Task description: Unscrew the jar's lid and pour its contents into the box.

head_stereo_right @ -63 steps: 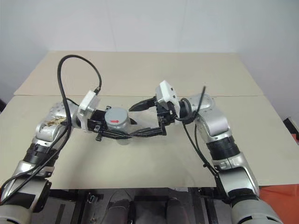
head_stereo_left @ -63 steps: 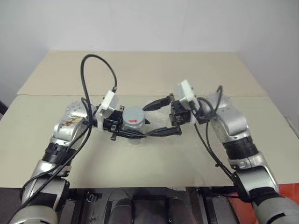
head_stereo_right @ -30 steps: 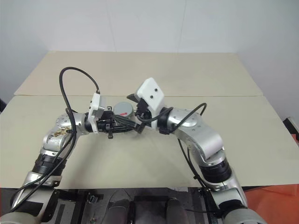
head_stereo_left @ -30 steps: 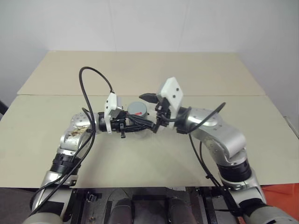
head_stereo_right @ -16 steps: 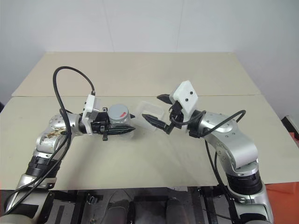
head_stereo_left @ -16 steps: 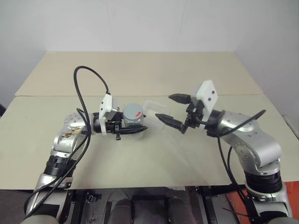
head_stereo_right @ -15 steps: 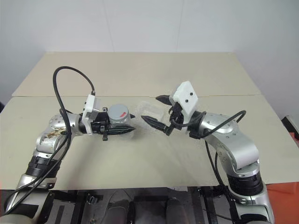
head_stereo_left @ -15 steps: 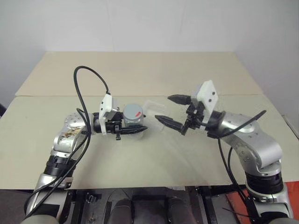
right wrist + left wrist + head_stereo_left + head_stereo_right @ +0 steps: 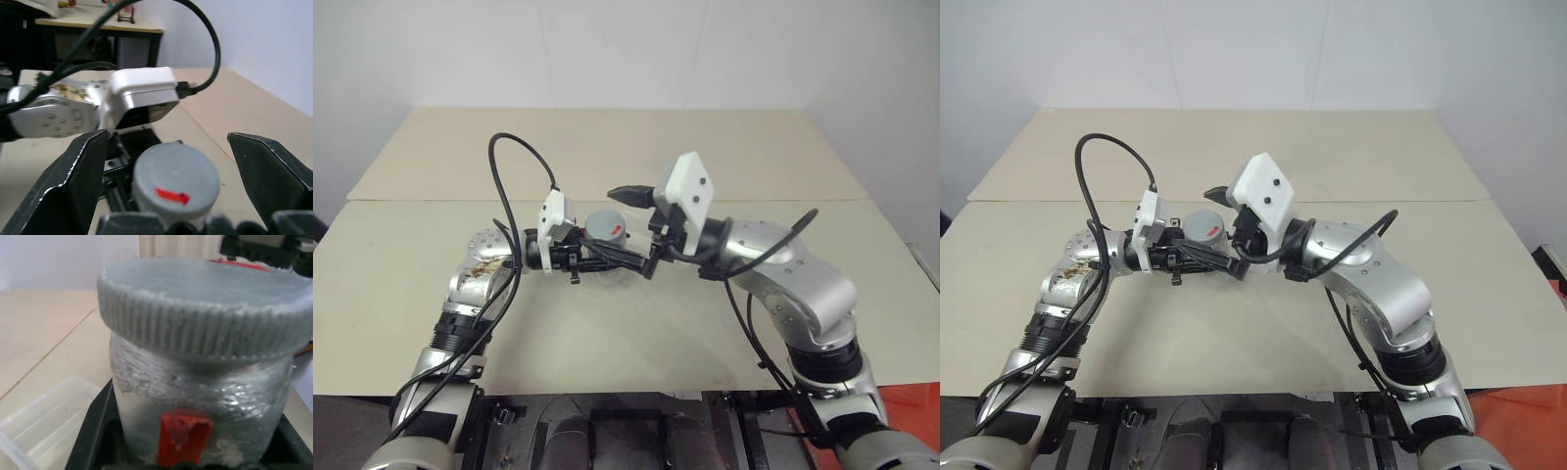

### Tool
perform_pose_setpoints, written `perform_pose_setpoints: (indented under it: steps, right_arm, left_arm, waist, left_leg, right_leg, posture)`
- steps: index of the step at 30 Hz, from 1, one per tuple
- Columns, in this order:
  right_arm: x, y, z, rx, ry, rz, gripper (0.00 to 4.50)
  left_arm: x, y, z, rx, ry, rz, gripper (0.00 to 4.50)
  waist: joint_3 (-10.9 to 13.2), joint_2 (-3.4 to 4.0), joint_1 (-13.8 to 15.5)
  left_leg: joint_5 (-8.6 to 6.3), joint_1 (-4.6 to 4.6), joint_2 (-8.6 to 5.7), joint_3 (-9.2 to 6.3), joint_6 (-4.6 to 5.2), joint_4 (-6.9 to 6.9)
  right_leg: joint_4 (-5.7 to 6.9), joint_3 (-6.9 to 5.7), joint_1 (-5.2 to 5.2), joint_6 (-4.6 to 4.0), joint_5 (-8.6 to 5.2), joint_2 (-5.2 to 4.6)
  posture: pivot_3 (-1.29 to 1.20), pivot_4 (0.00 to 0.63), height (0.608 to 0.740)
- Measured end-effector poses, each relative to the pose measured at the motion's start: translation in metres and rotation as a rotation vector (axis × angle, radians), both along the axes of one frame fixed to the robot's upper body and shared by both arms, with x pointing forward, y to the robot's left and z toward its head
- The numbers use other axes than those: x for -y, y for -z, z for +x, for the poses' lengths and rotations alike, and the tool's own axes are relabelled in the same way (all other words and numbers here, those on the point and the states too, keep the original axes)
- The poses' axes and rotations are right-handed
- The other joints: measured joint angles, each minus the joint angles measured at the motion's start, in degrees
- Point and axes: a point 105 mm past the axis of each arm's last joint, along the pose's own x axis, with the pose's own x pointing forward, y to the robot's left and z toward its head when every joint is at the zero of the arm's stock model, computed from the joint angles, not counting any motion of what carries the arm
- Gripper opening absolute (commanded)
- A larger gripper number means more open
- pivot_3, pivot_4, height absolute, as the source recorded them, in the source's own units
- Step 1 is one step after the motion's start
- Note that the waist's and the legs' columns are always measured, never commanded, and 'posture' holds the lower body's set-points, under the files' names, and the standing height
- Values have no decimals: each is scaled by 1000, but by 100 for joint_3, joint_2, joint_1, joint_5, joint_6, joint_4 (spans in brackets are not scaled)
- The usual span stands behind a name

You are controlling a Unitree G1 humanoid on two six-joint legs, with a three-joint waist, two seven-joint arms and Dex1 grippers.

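Observation:
The jar [image 9: 195,382], clear with a red label patch, is held upright above the table with my left gripper [image 9: 607,251] shut on its body. Its grey ribbed lid [image 9: 605,225] sits on top and carries a red mark. My right gripper [image 9: 626,231] is open, one finger on each side of the lid [image 9: 176,181], with a gap on both sides. The right fingers [image 9: 73,181] are not touching it. The clear box [image 9: 44,416] lies on the table just beyond the jar. The contents are hidden inside the jar.
Both arms meet over the middle of the beige table [image 9: 607,333]. A seam [image 9: 431,201] crosses the table, with a second beige panel behind it. A black cable [image 9: 509,176] loops above the left wrist.
Half a second ago my open right gripper was off to the right of the jar. It has swung back left and now straddles the lid. The left gripper keeps its hold on the jar.

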Motion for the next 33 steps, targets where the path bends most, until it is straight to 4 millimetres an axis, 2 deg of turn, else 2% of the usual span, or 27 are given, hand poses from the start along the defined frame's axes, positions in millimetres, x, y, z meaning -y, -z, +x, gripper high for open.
perform_pose_setpoints:
  steps: [11,16,24,28,33]
  right_arm:
    - [-4,8,12,-35,38,-9,4488]
    - [0,10,13,-33,43,-28,4488]
    - [28,12,8,-40,62,-29,4488]
    - [63,5,18,-19,186,-14,4488]
    - [67,14,12,-36,174,-30,4488]
  left_arm:
    - [0,0,-1,0,6,1,1931]
    - [-1,0,-1,3,3,4,1931]
    - [-5,-2,2,6,-29,3,1931]
    - [-9,-1,1,7,-29,13,1931]
    - [-10,-1,1,5,-25,16,1931]
  waist:
    - [0,0,1]
    - [0,0,8]
    - [0,0,8]
    - [0,0,17]
    - [0,0,-2]
  left_leg:
    - [0,-1,0,0,0,0]
    - [0,-2,0,0,0,0]
    - [0,-1,0,-1,0,0]
    - [0,-1,0,0,0,0]
    - [0,-1,0,0,1,-1]
  right_leg:
    - [3,0,0,0,0,0]
    - [2,0,0,0,0,-1]
    - [-3,0,1,0,0,-1]
    - [-11,-1,2,0,0,-1]
    - [-11,1,0,0,0,0]
  posture:
    - [0,150,740]
    - [0,150,740]
    - [0,150,740]
    - [0,150,740]
    - [0,150,740]
